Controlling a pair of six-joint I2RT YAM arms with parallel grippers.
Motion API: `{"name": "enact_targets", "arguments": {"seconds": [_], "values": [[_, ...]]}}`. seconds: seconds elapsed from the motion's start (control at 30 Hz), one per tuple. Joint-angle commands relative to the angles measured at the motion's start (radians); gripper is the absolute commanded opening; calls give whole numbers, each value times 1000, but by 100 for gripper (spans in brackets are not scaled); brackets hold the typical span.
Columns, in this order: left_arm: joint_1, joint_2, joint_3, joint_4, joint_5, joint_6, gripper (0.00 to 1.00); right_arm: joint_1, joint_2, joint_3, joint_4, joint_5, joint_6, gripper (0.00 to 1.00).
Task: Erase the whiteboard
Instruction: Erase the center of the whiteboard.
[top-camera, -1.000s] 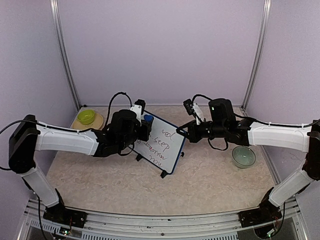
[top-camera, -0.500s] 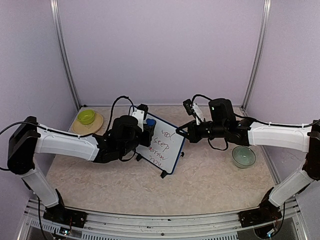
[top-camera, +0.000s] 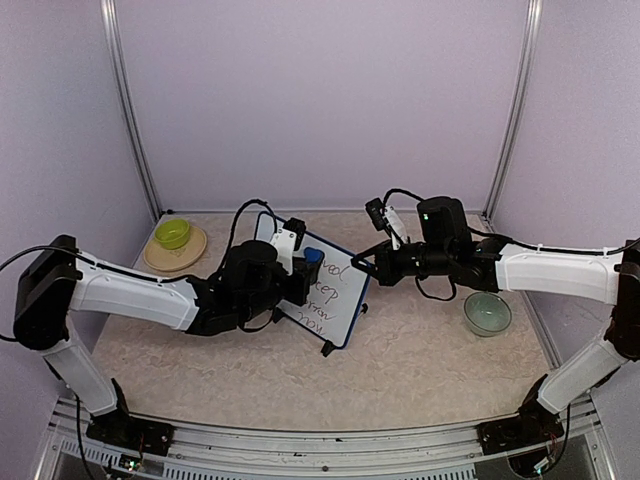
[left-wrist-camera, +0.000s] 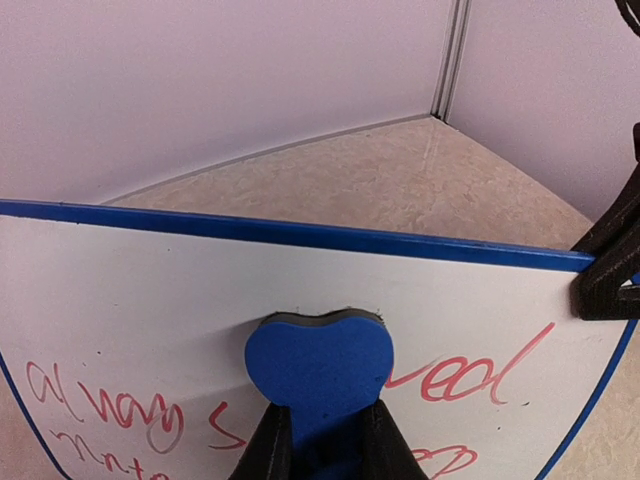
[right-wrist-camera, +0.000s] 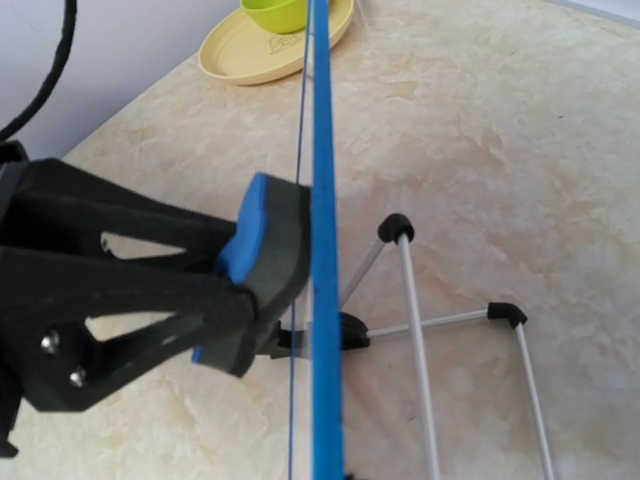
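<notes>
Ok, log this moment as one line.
left gripper: shut on eraser, against whiteboard | right gripper: shut on whiteboard | red writing present

The left gripper (left-wrist-camera: 325, 445) has slid its blue eraser (left-wrist-camera: 318, 362) rightward across the whiteboard (left-wrist-camera: 140, 300), reaching the red writing (left-wrist-camera: 470, 378).

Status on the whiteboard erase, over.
Left gripper shut on blue eraser, pressed on the whiteboard. Right gripper clamps its edge. Red writing unwiped. Green bowl, pale bowl off to the sides, not blocking.

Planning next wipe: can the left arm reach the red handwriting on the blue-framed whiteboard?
Probably yes: the left gripper presses a blue foam eraser on the whiteboard beside the handwriting; nothing intervenes.
</notes>
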Motion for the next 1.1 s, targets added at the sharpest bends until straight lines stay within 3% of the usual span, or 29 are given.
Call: {"name": "enact_targets", "arguments": {"seconds": [0.0,0.33,0.8,1.07], "values": [[-31,10,-37,-22,78,0,18,63,39,-21,-105,-191,-75,0],[-43,-24,-101,-40,31,-29,18,63,43,-20,-103,-194,-76,0],[-39,-31,96,-24,-96,94,18,63,42,-10,-120,-193,-83,0],[-36,-19,47,-46,-94,59,18,63,47,-11,-119,-189,-88,0]]}}
